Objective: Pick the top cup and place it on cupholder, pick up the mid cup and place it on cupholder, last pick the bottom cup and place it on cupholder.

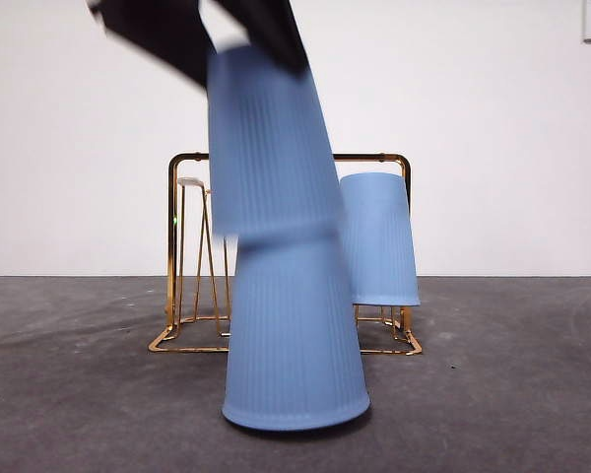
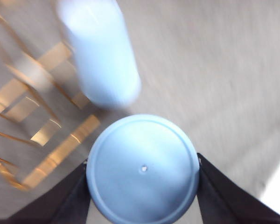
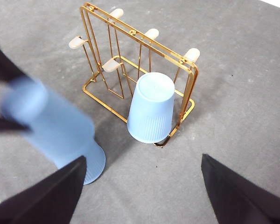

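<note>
a: is any writing showing on the cups?
b: none is readable; the ribbed blue plastic cups are plain.
a: what is the left gripper [image 2: 142, 186] doing?
b: its black jaws are closed around the base end of the lifted blue ribbed cup [image 1: 268, 148], mouth down, long axis tilting slightly off upright, its rim overlapping the top of the bottom blue ribbed cup [image 1: 294, 335].
a: and that one?
b: it is standing mouth down on the dark grey worktop [image 1: 512, 394], in front of the shiny gold wire cupholder [image 3: 189, 79].
a: anything on the holder?
b: a third blue ribbed cup [image 3: 151, 108] is sitting inverted at one end, leaning a little.
a: the right gripper [image 3: 140, 186]?
b: it is hovering, jaws spread wide, holding nothing.
</note>
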Tool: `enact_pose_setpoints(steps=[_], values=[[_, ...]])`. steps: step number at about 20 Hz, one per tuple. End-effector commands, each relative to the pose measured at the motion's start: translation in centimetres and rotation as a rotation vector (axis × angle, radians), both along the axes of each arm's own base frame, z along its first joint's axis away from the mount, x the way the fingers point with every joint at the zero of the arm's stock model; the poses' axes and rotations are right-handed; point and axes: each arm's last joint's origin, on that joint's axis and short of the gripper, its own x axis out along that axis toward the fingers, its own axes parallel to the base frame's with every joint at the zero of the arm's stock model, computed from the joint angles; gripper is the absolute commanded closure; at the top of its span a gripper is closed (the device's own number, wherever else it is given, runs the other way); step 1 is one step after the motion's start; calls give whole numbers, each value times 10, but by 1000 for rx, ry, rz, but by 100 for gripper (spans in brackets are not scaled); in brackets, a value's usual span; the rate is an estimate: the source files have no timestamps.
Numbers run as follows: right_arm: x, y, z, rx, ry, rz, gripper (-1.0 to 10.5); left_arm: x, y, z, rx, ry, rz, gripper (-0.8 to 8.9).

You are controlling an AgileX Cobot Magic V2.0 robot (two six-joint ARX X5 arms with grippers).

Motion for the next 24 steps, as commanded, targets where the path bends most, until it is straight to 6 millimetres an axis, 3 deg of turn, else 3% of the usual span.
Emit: enact_pose_setpoints(steps=[1,4,6,16,24], values=[[0,1,6,20,-15,5,555,-9,10,37,-76,-114,30,734],[0,1,6,20,-15,6,555,-19,26,62,-112,-183,78,734],[-1,1,6,20,-14,6,555,-20,35,66,-77,-219,156,733],[-1,1,6,22,-12,9,555,17,62,59,15,-233,393,733],[-1,1,5,19,-6,9,555,57,48,36,50,-187,377,733]])
